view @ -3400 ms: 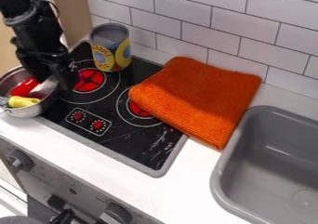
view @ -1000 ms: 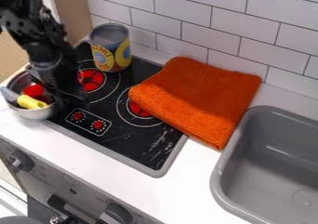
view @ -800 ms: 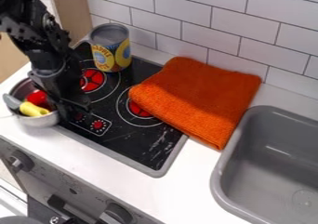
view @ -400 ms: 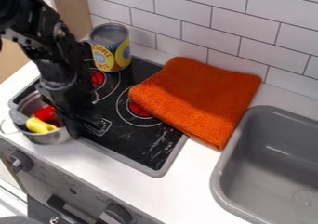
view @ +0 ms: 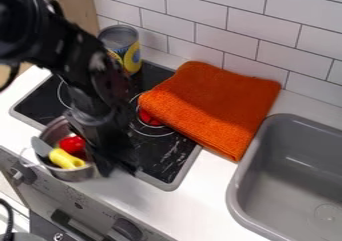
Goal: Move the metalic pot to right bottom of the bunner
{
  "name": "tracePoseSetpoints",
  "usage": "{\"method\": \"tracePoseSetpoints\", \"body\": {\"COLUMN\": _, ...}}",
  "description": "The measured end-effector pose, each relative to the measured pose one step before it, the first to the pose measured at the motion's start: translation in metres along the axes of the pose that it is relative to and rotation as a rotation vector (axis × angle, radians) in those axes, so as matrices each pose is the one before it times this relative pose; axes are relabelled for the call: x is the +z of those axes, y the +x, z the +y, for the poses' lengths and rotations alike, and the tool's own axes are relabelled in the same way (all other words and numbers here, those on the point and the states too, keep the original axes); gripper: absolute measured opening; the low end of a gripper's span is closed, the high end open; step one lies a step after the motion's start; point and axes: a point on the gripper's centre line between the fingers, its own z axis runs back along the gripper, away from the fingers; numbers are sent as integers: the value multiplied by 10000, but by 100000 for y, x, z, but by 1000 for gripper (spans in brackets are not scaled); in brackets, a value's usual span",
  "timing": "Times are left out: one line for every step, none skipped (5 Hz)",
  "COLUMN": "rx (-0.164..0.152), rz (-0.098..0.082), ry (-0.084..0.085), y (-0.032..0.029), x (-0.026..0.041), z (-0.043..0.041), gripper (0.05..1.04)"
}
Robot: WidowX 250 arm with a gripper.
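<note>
The black gripper [view: 115,166] hangs at the right side of the metallic pot [view: 75,174], close against its rim; its grip on the pot cannot be made out. The pot stands at the front left edge of the stove, partly over the white counter edge, and holds a red item [view: 72,144], a yellow item [view: 65,158] and a grey one [view: 41,147]. The burner stove [view: 165,155] is black glass with a grey frame, and the arm covers its middle and front left part.
A tin can [view: 123,45] stands at the stove's back corner. A folded orange towel [view: 212,107] overlaps the stove's right side. The grey sink [view: 294,172] lies at the right, with white counter [view: 200,200] before it. Knobs line the front below.
The pot and its contents have shifted right and toward the front edge, along with the gripper. The can, towel and sink have stayed put.
</note>
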Motion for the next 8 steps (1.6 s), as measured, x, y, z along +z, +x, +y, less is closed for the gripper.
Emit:
{"method": "tracePoseSetpoints", "body": {"rx": -135, "rz": -155, "ry": -184, "y": 491, "x": 213, "z": -2483, "gripper": 58}}
{"method": "tracePoseSetpoints", "body": {"rx": -54, "rz": -96, "ry": -224, "y": 241, "x": 204, "z": -1969, "gripper": 58}}
{"method": "tracePoseSetpoints", "body": {"rx": -151, "rz": -57, "ry": -167, "y": 554, "x": 55, "z": -1780, "gripper": 58}}
{"method": "tracePoseSetpoints", "body": {"rx": 109, "rz": 95, "ry": -70, "y": 395, "x": -176, "z": -1420, "gripper": 58}}
{"method": "tracePoseSetpoints", "body": {"rx": 45, "rz": -42, "ry": -243, "y": 402, "x": -66, "z": -1165, "gripper": 58}}
{"method": "tracePoseSetpoints", "body": {"rx": 84, "rz": -139, "ry": -201, "y": 395, "x": -242, "z": -627, "gripper": 58}}
{"method": "tracePoseSetpoints", "body": {"rx": 232, "rz": -469, "ry": -464, "y": 831, "x": 13, "z": -380, "gripper": 58}}
{"method": "tracePoseSetpoints", "body": {"rx": 140, "rz": -159, "ry": -503, "y": 524, "x": 110, "z": -204, "gripper": 83}}
